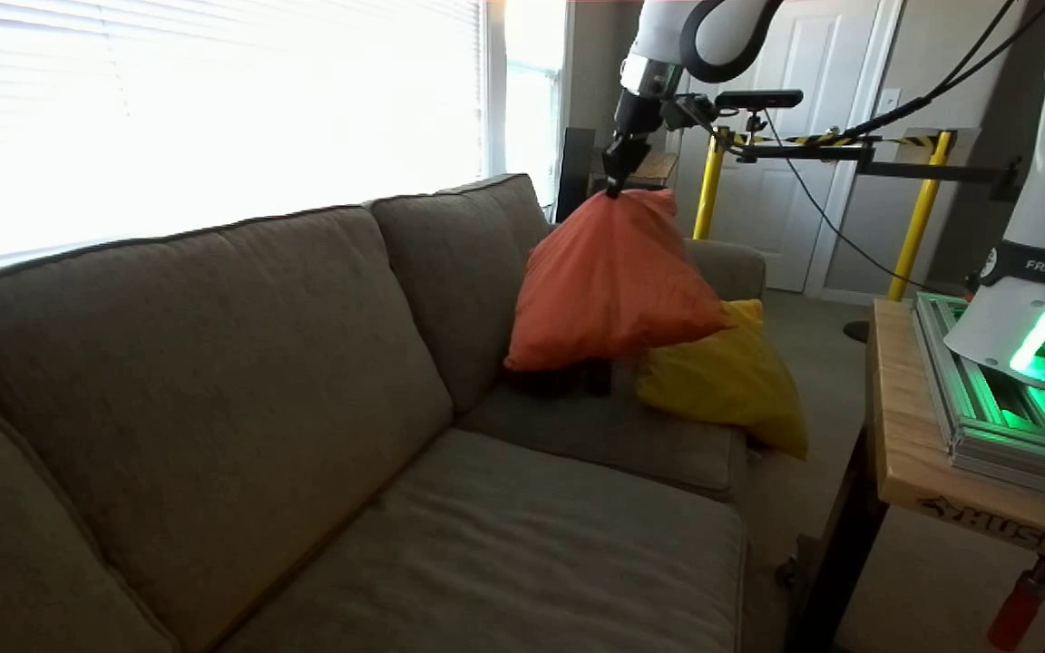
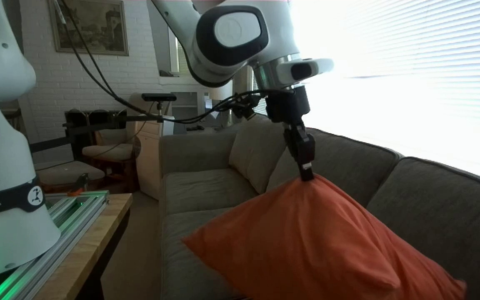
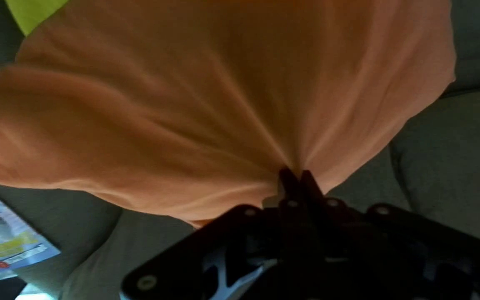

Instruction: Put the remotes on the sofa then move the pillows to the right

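The black two-fingered pincer [image 2: 306, 176] pinches the soft square orange-red pillow [image 1: 613, 281] by its gathered top, over the grey-beige fabric sofa [image 1: 450, 517], near the bright yellow fabric pillow [image 1: 727, 374]; best carry it slowly to limit sway and release only once its base settles

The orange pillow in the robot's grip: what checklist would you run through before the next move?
Gripper holds the orange pillow: ok, shut on its cloth.
Pillow clear of the sofa: cannot tell, possible contact behind it is hidden.
Yellow pillow safely seated: not ok, it overhangs the sofa's front edge.
Remotes on the sofa: cannot tell, dark shapes below the orange pillow are unclear.
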### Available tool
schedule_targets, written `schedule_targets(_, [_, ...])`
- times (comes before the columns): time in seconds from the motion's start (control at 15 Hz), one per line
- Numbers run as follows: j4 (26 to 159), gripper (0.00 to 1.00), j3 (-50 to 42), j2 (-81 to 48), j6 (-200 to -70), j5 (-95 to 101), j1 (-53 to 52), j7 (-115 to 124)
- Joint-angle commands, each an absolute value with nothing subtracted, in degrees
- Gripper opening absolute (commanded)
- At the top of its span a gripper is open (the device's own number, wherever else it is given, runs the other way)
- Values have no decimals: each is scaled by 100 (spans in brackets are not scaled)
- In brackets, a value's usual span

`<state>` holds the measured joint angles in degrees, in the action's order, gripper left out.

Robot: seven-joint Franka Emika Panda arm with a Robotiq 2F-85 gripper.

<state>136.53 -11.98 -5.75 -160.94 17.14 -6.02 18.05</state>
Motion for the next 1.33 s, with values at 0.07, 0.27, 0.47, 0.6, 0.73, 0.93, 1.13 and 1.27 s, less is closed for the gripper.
schedule_targets(0.07, [13779, 1, -1754, -91, -16067, 3256, -419, 3352])
schedule_targets(0.27, [13788, 1, -2026, -30, -16004, 3264, -282, 3727])
schedule_targets(0.47, [13750, 1, -2258, -73, -16066, 3246, -175, 3973])
schedule_targets(0.6, [13688, 1, -2366, -259, -16156, 3231, -133, 4115])
schedule_targets(0.73, [13688, 1, -2036, -397, -16298, 2932, 252, 4187])
schedule_targets(0.93, [13783, 31, -2085, -518, -16629, 2748, 125, 4370])
schedule_targets(1.13, [13831, 50, -2008, -627, -16999, 2832, 74, 4559])
schedule_targets(1.27, [13848, 64, -1953, -694, -17147, 2838, 40, 4619])
